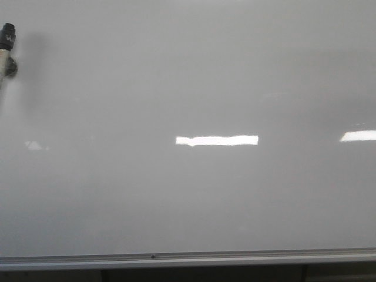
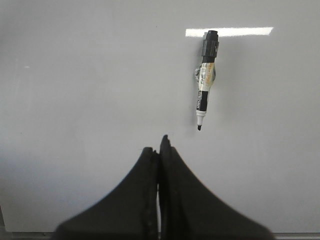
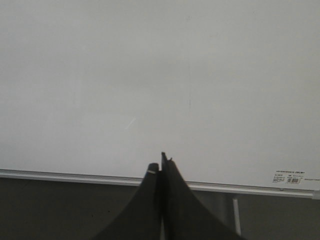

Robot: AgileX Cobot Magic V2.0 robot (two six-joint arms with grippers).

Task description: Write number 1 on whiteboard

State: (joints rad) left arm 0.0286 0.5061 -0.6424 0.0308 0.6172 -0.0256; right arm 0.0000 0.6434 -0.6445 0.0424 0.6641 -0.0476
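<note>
A glossy pale grey-white whiteboard point(image 1: 188, 88) fills the front view, a silver metal strip point(image 1: 188, 258) running along its lower edge. At the board's far left edge, high above the strip, a dry-erase marker point(image 1: 7, 50) shows only its black end and part of its pale barrel. Nearer the middle of the board, a bright rectangular light reflection point(image 1: 217, 140) glares off the surface, with a second reflection point(image 1: 358, 136) at the far right edge.

In the left wrist view, the left gripper point(image 2: 161, 150) faces the whiteboard point(image 2: 75, 90) with its two black fingers pressed together and nothing between them. The marker point(image 2: 205, 80) sits against the board apart from the fingertips, its black end up by a strip of glare and its uncapped dark tip pointing toward the gripper.

In the right wrist view, the right gripper point(image 3: 161, 165) is likewise closed and empty, its fingertips set in front of the board's metal strip point(image 3: 60, 175). A small printed label point(image 3: 290, 177) sits in the corner of the whiteboard point(image 3: 100, 75) just above the strip. A faint, thin vertical line point(image 3: 189, 85) shows on the board; whether it is the number 1 cannot be told.
</note>
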